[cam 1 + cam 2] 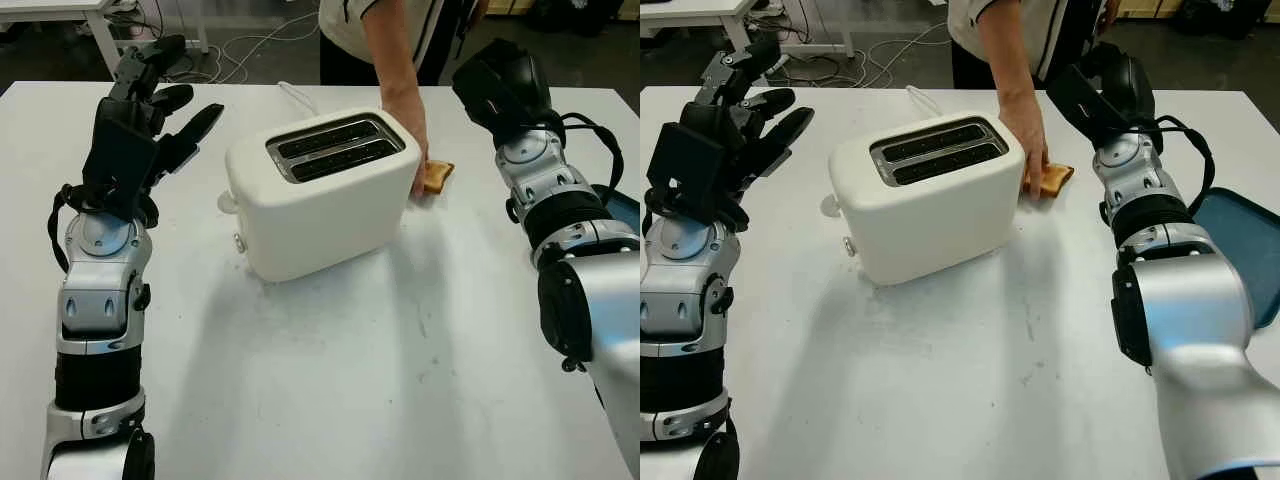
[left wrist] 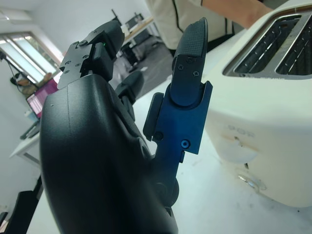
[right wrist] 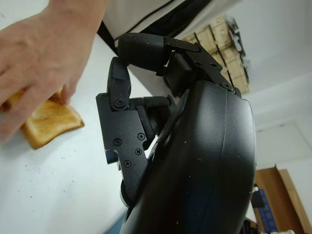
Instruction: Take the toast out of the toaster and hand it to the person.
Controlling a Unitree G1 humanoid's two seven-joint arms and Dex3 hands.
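White table [image 1: 330, 380]; boxy toaster [image 1: 315, 195]; toast [image 1: 437, 176]

One white toaster [image 1: 315, 195] stands on one white bench [image 1: 400, 400]; it has two slots [image 1: 335, 150] in its top, both dark inside. One slice of toast [image 1: 437, 176] lies on the bench just beside the toaster. One person's hand [image 1: 408, 125] is on that slice. Two robot hands are in sight: the left hand [image 1: 150, 110], held up and open beside the toaster, and the right hand [image 1: 1102, 85], raised near the toast. One blue tray [image 1: 1240, 250] sits at the bench's edge. Several cables [image 1: 245, 45] lie on the floor behind.
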